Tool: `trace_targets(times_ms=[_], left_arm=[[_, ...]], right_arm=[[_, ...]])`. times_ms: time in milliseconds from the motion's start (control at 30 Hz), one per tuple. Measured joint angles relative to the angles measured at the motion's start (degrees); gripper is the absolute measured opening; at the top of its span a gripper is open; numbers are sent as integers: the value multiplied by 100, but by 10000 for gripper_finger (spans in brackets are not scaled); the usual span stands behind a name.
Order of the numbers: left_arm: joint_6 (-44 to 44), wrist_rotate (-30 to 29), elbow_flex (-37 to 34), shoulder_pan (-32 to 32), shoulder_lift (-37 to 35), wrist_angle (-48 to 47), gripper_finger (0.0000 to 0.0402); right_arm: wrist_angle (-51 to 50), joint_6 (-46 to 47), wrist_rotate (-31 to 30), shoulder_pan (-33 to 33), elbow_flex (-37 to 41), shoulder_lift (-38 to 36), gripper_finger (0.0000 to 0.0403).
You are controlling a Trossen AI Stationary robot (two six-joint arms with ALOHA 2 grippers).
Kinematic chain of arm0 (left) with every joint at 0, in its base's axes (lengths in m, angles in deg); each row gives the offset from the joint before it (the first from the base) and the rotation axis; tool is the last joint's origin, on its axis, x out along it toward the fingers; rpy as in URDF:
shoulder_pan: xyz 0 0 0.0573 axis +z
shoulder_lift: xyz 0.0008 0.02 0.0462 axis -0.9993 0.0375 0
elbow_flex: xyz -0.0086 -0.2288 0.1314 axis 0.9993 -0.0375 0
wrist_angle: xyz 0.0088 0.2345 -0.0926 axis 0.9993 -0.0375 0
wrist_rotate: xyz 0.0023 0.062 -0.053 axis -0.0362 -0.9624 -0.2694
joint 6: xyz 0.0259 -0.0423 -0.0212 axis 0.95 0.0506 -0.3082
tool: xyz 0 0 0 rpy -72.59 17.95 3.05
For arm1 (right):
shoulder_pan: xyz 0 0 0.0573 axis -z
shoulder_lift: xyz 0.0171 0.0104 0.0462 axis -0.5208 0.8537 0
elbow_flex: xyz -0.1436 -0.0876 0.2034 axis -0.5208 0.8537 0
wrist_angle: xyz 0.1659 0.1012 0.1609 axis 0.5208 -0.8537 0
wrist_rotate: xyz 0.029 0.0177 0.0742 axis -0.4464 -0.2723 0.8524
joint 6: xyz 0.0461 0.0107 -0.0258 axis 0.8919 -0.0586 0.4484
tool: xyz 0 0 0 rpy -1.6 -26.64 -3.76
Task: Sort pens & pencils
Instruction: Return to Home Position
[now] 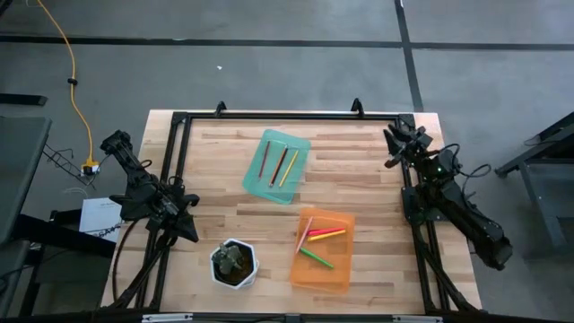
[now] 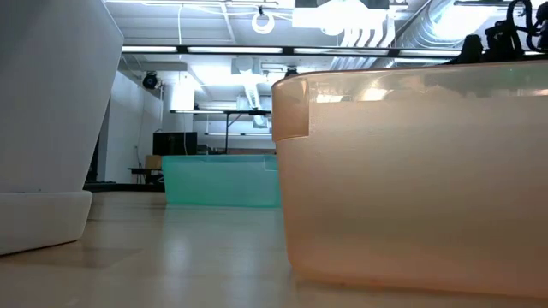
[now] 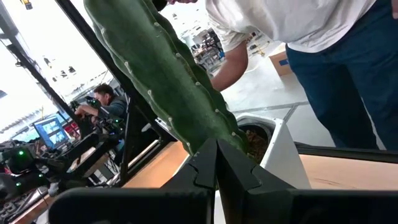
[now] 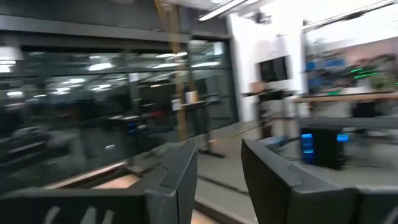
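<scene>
Three pens & pencils, red-brown (image 1: 265, 158), dark brown (image 1: 280, 165) and yellow (image 1: 289, 168), lie flat in the green tray (image 1: 300, 148) at the table's far middle. Several more, among them a pale peach one (image 1: 305, 233), a pink one (image 1: 328, 231) and a bright green one (image 1: 317, 258), lie in the orange tray (image 1: 341, 274) nearer the front. My left gripper (image 1: 191, 235) (image 3: 216, 171) waits shut at the table's left edge, apart from the trays. My right gripper (image 1: 395, 148) (image 4: 219, 180) stands open at the far right corner, with nothing between its fingers.
A white hexagonal pot (image 1: 215, 267) with a green cactus (image 3: 168, 74) stands near the front edge, just right of my left gripper. A black frame (image 1: 287, 115) runs round the table. A person in a white shirt (image 3: 292, 25) stands beyond the table.
</scene>
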Motion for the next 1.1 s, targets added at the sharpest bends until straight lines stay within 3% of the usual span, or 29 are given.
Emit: trace_targets(times_ms=[167, 567, 1100], left_arm=[[0, 0, 0, -1, 0, 0, 1], [0, 0, 0, -1, 0, 0, 1], [-1, 0, 0, -1, 0, 0, 1]], right_arm=[[-78, 264, 361, -645, 0, 0, 117], [-660, 519, 607, -2615, 2, 2, 117], [-644, 658, 601, -5460, 7, 2, 117]])
